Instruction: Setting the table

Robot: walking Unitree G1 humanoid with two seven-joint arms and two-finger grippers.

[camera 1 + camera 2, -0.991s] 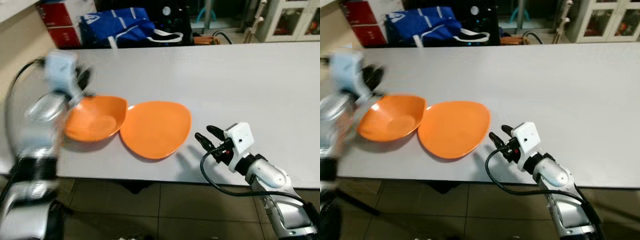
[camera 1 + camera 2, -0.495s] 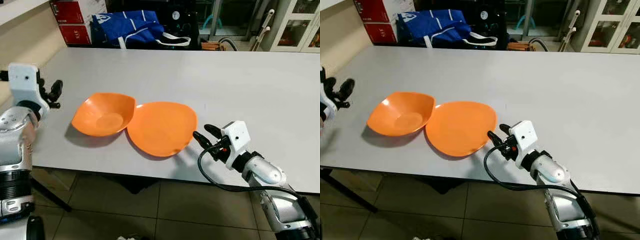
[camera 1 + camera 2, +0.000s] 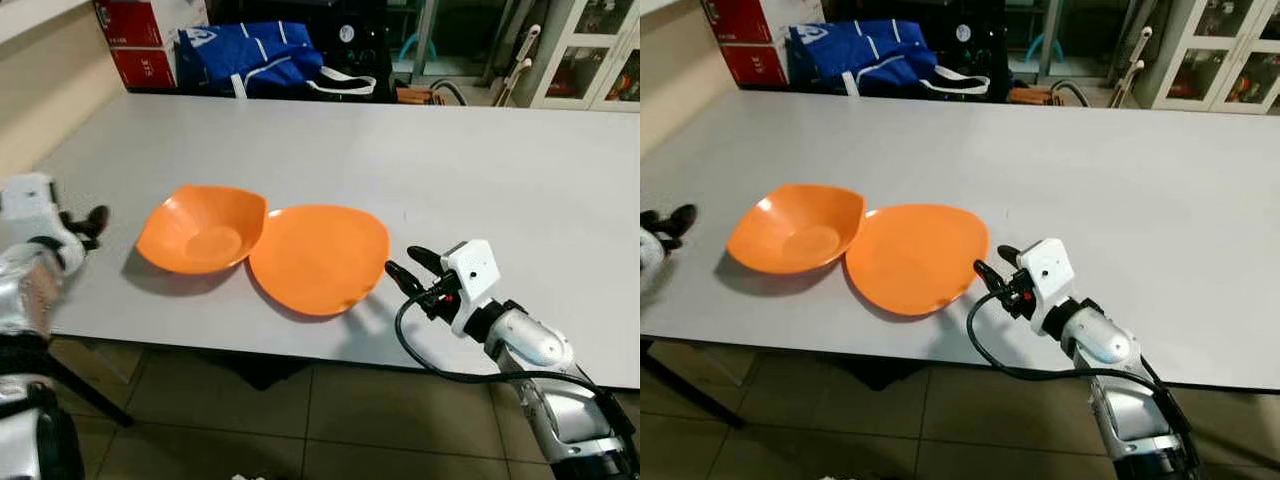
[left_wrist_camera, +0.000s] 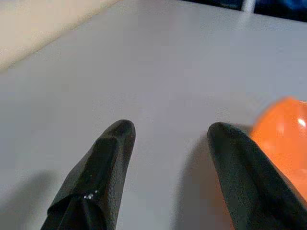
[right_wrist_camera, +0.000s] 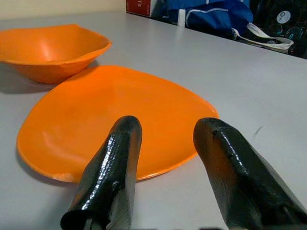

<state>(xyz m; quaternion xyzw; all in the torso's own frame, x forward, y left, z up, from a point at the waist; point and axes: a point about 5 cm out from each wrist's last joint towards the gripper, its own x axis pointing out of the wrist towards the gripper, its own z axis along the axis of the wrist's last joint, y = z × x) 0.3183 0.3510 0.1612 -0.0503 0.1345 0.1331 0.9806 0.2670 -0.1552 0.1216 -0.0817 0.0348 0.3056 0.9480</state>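
Grey table [image 3: 520,170] carries an orange bowl [image 3: 203,229] touching an orange plate [image 3: 320,257]; the right gripper [image 3: 408,272] gapes beside the plate's rim (likely lining up a grasp), while the left gripper [image 4: 168,158] hovers, spread, left of the bowl.

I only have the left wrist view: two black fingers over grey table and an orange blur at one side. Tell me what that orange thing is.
Observer: An orange bowl, upright on the grey table, just right of the left gripper.
Operator: Say what else is laid out.
Observer: An orange plate lies flat beside the bowl on its right; the bowl's rim meets or overlaps the plate's edge.
Operator: Report the right arm.
Observer: The right gripper sits low at the table's near edge, fingers open, pointing at the plate's right rim, holding nothing.
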